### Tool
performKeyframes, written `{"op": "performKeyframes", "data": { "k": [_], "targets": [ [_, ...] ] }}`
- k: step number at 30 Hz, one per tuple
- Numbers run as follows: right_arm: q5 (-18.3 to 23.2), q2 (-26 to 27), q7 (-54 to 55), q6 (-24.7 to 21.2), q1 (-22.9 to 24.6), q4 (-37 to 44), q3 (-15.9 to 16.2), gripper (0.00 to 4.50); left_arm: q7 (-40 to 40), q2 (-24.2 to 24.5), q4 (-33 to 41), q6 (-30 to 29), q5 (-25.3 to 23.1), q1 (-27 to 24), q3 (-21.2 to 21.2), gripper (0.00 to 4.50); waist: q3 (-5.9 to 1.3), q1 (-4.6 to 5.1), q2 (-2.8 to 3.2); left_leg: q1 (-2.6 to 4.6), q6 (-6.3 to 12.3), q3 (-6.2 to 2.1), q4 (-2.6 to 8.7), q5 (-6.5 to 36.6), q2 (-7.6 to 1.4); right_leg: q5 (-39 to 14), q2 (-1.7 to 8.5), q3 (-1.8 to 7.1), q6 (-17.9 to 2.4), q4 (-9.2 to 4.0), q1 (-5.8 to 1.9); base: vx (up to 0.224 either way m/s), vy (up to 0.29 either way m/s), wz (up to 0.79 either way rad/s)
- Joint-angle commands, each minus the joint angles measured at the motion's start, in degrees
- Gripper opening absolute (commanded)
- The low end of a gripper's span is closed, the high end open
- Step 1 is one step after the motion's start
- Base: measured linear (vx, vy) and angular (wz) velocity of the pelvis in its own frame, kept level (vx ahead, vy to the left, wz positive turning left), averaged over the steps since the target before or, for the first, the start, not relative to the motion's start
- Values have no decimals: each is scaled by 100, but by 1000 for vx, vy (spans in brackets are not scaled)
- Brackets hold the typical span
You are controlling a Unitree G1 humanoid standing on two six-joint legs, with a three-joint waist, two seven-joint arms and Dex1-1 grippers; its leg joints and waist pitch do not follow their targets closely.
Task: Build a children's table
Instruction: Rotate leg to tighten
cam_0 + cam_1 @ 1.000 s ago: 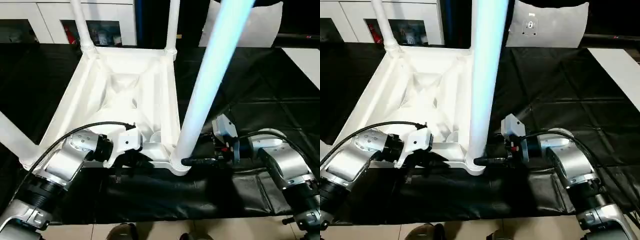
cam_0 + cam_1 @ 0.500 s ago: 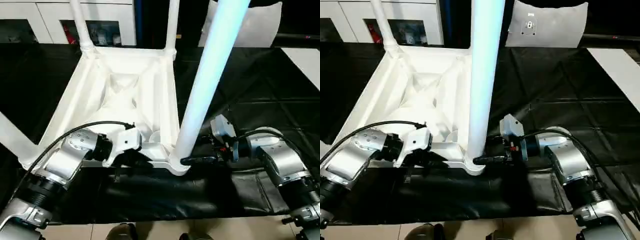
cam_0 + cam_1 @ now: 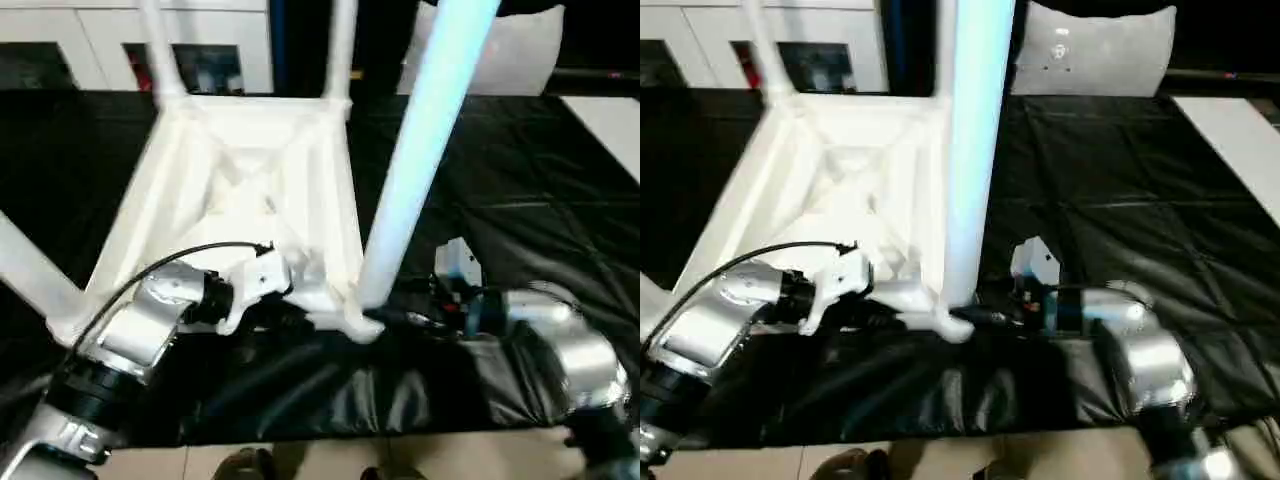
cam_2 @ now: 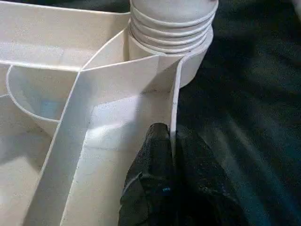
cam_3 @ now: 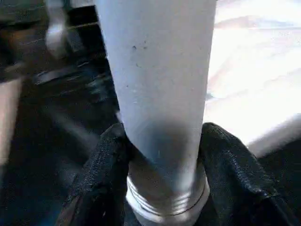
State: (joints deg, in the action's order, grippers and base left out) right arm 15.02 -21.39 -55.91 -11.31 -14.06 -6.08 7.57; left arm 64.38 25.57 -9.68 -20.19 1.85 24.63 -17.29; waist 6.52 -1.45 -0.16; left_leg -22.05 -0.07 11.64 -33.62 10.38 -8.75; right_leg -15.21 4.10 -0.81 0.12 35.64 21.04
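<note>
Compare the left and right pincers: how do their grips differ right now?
The left pincer is shut on the thin side wall of the tabletop, one finger on each face. The right pincer stands wider, its fingers clasping the round near leg just above its threaded base. Both work at the same near corner socket.

my left gripper (image 4: 171, 141) is pinched shut on the thin near wall of the upturned table top (image 3: 250, 190), hemmed in by ribs on one side. my right gripper (image 5: 162, 155) clasps the near leg (image 3: 420, 150) just above its socket, so that corner is crowded. the black sheet (image 3: 520, 170) to my right lies bare. far legs (image 3: 340, 50) fence the back edge.
</note>
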Motion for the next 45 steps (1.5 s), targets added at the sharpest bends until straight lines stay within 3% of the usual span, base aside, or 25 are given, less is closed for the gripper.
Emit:
{"op": "performKeyframes", "data": {
  "k": [1,4,5,7,8,9,10,11,14,17,19,22,25,26,30,31,33,34,35,37,38,41,42,44,45],
  "targets": [
    [-349,380,549,-360,188,123,542,193,-674,-543,61,-284,196,-42,-30,0,-90,29,-81,138,-330,-360,614,2324,-476,-2969,515,254,-885,-633,61,-20,33,-18],
    [-613,996,1636,-649,259,182,498,193,-1130,-844,218,-612,48,-16,-2,0,-119,99,-109,130,-234,-365,661,2033,-457,-2447,507,256,-784,-646,57,-7,11,-6],
    [-677,1334,2181,-780,239,137,422,193,-1386,-1004,275,-741,-28,-9,37,0,-58,130,-52,113,-208,-358,684,2005,-453,-2298,500,283,-814,-666,105,0,0,0],
    [-907,1873,3092,-867,86,-81,353,192,-1877,-1345,336,-950,-129,38,123,0,-54,165,-63,83,-278,-396,686,2115,-439,-2504,534,268,-779,-665,105,0,0,0],
    [-1027,1944,3261,-892,35,-133,387,192,-2015,-1436,351,-979,-162,49,149,0,-41,193,-36,75,-327,-404,709,2133,-444,-2375,503,254,-759,-646,117,0,0,0],
    [-1113,1999,3382,-911,-7,-177,415,192,-2108,-1509,370,-1008,-178,53,164,0,-35,203,-50,88,-328,-401,713,2194,-441,-2330,490,252,-741,-656,125,0,0,0],
    [-1125,2079,3470,-893,-46,-216,415,192,-2141,-1580,425,-1080,-161,32,150,0,-35,190,-50,133,-280,-374,694,2213,-434,-2162,484,273,-723,-670,151,0,0,0],
    [-1124,2131,3522,-877,-77,-244,407,227,-2156,-1631,458,-1133,-146,24,137,0,-26,176,-40,153,-192,-350,686,2112,-432,-1948,507,297,-745,-687,154,0,0,0],
    [-967,2326,3607,-976,-2,-39,326,261,-2246,-1725,586,-1196,-202,-37,36,0,-55,160,-32,116,79,-320,695,1519,-450,-956,458,268,-818,-635,81,36,1,-1],
    [-983,2313,3581,-928,70,115,299,298,-2275,-1713,590,-1228,-278,-43,23,0,-88,131,-48,92,285,-288,657,1231,-439,-656,480,260,-922,-615,50,65,-17,0],
    [-921,2036,3345,-690,202,418,101,310,-2192,-1516,520,-1186,-387,12,58,0,-144,89,-41,117,450,-253,599,851,-436,-156,476,258,-998,-581,28,62,-30,1],
    [-779,1616,2972,-590,243,628,-64,321,-1992,-1284,451,-1088,-358,110,95,0,-149,24,-25,92,669,-235,561,569,-434,266,474,234,-1147,-541,-10,18,-10,1],
    [-486,853,2193,-465,445,873,-404,356,-1552,-895,242,-736,-295,136,158,0,-165,-5,37,115,626,-234,567,791,-437,57,456,229,-1233,-564,-13,0,0,0],
    [-458,797,2129,-469,468,904,-428,368,-1525,-870,231,-718,-293,131,160,0,-174,-5,6,104,647,-234,555,786,-451,84,469,233,-1266,-553,-46,0,0,0],
    [-47,130,1303,-533,622,1181,-773,405,-1174,-606,167,-557,-242,60,158,0,-226,-5,44,70,846,-234,494,394,-449,692,479,218,-1466,-471,-98,0,0,0],
    [-16,49,1197,-508,625,1185,-800,414,-1113,-569,180,-543,-221,40,162,0,-237,18,20,52,958,-225,464,184,-437,1082,472,211,-1549,-428,-102,0,0,0],
    [137,-227,817,-416,604,1173,-811,426,-888,-451,197,-402,-150,7,143,0,-239,31,52,61,1060,-216,447,203,-443,1047,482,190,-1681,-434,-92,0,0,0],
    [214,-403,584,-417,549,1155,-798,438,-748,-371,189,-262,-123,0,106,0,-273,23,22,69,1064,-212,429,210,-443,1022,481,187,-1708,-427,-116,0,0,0],
    [278,-560,374,-425,482,1120,-773,446,-564,-286,154,-60,-68,-3,61,0,-264,8,32,59,1103,-222,424,217,-444,953,484,186,-1736,-425,-121,0,0,0],
    [364,-747,44,-486,291,978,-724,449,-311,-170,77,145,17,-4,25,0,-289,1,3,73,1132,-211,404,117,-456,1001,467,183,-1778,-389,-112,0,0,0],
    [441,-849,-300,-471,124,836,-637,449,0,-11,47,485,39,-23,-72,0,-343,11,-77,85,1163,-194,379,145,-458,896,462,176,-1807,-386,-123,0,0,0],
    [418,-881,-601,-395,-62,626,-482,449,248,100,7,724,97,-59,-103,0,-336,-31,-31,101,1078,-187,370,204,-479,542,481,180,-1821,-369,-69,0,0,0],
    [408,-829,-694,-360,-165,491,-440,449,354,139,9,780,132,-90,-112,0,-358,-38,-95,102,1054,-182,363,170,-483,507,482,174,-1815,-348,-81,0,0,0],
    [440,-726,-996,-337,-450,167,-327,449,564,249,87,777,176,-131,-141,0,-377,-62,-28,107,996,-191,352,173,-473,463,480,163,-1835,-333,-60,0,0,0],
    [456,-726,-1043,-333,-489,123,-303,433,589,263,88,781,184,-133,-143,0,-382,-36,-44,87,955,-196,356,179,-465,450,474,155,-1864,-322,-73,0,0,0]
  ]
}}
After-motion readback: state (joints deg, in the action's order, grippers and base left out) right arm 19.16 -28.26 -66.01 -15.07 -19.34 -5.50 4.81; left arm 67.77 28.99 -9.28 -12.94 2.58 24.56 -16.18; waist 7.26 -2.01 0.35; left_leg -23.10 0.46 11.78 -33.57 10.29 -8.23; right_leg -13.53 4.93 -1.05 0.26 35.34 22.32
